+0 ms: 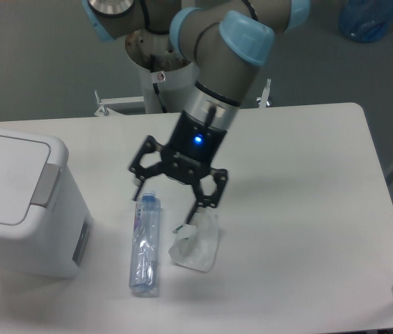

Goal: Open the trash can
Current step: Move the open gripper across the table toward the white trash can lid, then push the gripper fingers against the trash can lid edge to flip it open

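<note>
The trash can, a big white boxy bin, stands at the table's left edge. Its flat lid lies down and the grey push tab sits on the lid's right side. My gripper hangs open above the table, well to the right of the bin, with nothing between its fingers. One fingertip is near the bottle's cap and the other is over the top of the plastic bag.
A clear plastic bottle with a blue cap lies lengthwise right of the bin. A small translucent white plastic bag lies beside it. The white table stretches to the right, and the robot's base column stands behind its far edge.
</note>
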Motion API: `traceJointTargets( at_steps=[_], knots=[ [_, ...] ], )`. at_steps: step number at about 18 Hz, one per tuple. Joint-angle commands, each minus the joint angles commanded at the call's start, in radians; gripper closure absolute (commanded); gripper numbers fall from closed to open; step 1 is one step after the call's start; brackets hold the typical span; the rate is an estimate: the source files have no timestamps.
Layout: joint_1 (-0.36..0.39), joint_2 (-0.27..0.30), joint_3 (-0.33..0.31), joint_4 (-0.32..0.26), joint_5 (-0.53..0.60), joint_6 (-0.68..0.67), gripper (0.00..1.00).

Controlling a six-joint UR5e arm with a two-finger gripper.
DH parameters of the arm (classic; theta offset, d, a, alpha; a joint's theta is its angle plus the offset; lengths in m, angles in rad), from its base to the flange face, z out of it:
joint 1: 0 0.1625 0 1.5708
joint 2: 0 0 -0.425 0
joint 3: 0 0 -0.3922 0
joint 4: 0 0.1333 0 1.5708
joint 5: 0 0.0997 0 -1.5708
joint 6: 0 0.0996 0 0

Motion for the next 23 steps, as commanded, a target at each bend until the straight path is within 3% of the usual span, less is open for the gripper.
traceJointTargets(
  at_steps=[5,12,23],
  knots=[
    [-0.066,0.006,-0.005,0.002,0.009,-0.083,0.00],
    [-0.126,0.006,-0.037,0.000,0.015,-0.086,0.00],
    [-0.149,-0.003,-0.051,0.008,0.018,-0.075,0.00]
  ],
)
